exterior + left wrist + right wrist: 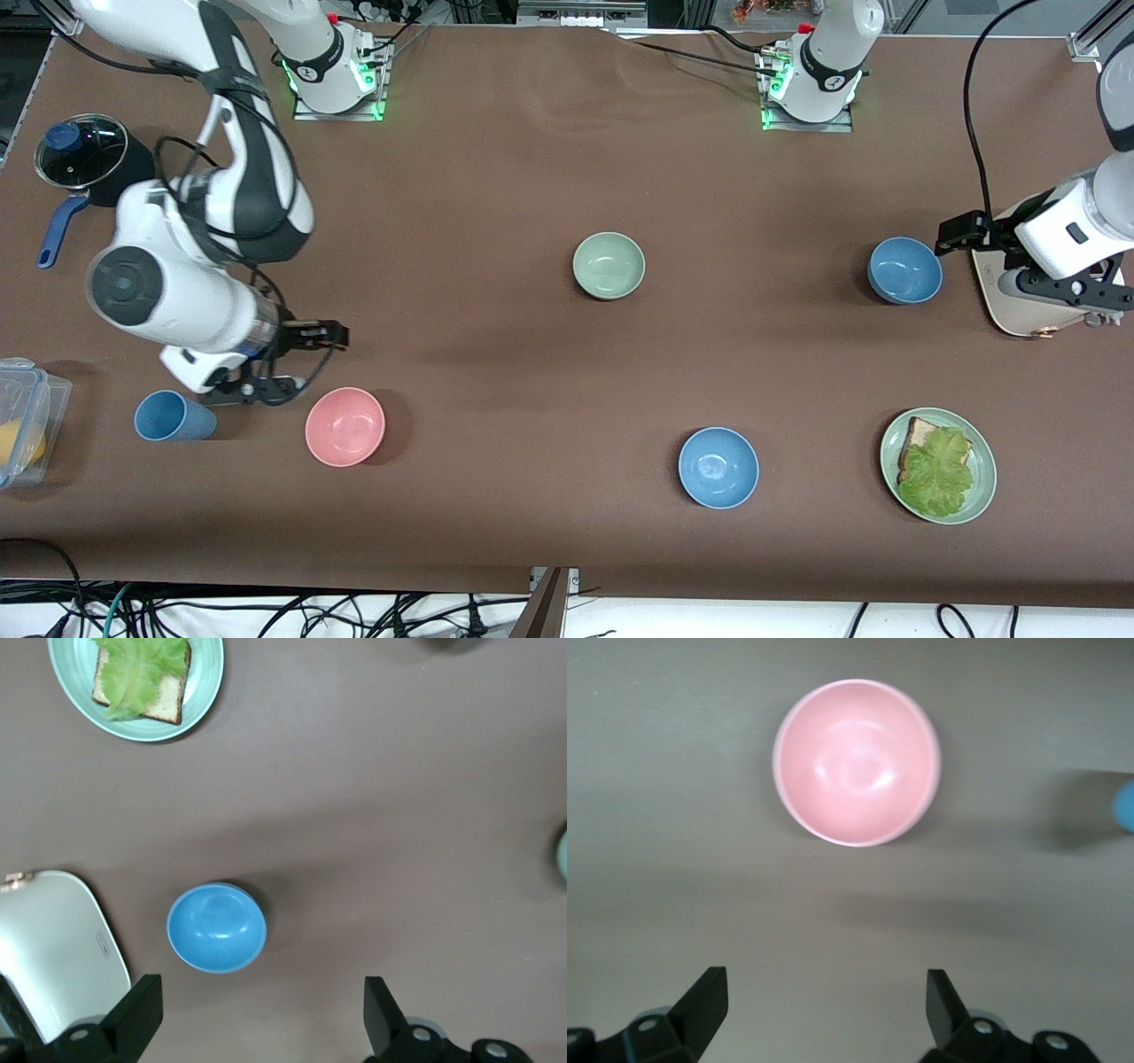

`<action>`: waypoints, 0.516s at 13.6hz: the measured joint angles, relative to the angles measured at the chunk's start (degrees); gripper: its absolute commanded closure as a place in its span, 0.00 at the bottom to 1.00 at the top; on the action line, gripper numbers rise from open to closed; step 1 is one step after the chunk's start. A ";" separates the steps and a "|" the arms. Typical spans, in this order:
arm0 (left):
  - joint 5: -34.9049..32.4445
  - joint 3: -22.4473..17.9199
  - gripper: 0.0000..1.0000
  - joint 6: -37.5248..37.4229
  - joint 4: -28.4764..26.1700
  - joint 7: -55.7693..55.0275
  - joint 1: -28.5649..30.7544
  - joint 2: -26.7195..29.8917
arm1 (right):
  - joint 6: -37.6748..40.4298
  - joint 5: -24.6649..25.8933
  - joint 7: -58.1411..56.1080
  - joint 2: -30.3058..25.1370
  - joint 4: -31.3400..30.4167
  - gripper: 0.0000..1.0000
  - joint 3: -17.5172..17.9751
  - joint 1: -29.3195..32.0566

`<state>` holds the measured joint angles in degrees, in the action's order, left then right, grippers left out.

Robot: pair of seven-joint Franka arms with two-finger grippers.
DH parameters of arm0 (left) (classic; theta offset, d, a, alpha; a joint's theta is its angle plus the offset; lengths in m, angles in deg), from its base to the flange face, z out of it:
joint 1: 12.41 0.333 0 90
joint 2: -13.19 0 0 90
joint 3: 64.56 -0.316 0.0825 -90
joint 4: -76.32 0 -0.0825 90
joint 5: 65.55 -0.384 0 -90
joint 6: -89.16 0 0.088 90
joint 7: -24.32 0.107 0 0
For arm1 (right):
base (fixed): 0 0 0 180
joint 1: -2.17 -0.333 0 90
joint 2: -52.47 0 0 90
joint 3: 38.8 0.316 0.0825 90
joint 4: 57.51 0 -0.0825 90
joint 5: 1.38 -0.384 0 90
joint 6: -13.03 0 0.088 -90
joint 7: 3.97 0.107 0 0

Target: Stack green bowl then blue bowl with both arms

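Front view: green bowl (609,265) sits mid-counter, well apart from both grippers, untouched. Left gripper (950,234) hangs just beside the blue bowl (904,270) at the left arm's end, over the counter next to a white board (1019,306); the bowls are round, so no long axis to align to. A second blue bowl (718,467) lies nearer the camera, beside the green plate (982,492). Right gripper (306,359) is over the counter between the blue cup (174,416) and the pink bowl (345,426), moving; green bowl is a long reach for it. Left wrist view: jaws spread wide, empty; blue bowl (217,927) sits just ahead of them, offset toward one finger (135,1012), so I'd judge a sideways shift is needed before descent. That offset doesn't read in the front view. Right wrist view: jaws wide apart, empty, pink bowl (857,762) ahead of them; green bowl not in this view at all.
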<state>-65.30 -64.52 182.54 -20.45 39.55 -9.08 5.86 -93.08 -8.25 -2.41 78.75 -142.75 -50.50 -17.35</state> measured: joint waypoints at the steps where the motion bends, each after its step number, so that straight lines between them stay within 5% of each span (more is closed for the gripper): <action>1: 0.00 -0.03 0.00 2.02 -1.97 2.58 0.75 -0.12 | 1.50 0.00 -0.82 -1.42 0.06 0.01 -1.44 0.14; 7: -3.60 -0.10 0.00 21.58 -17.61 21.07 5.67 -0.65 | 10.53 0.00 -2.13 -9.93 0.12 0.01 -2.85 2.40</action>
<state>-68.90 -64.62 204.12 -38.06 60.62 -3.41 5.21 -82.54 -8.25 -4.54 68.82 -142.64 -53.35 -14.96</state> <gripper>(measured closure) 0.000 0.009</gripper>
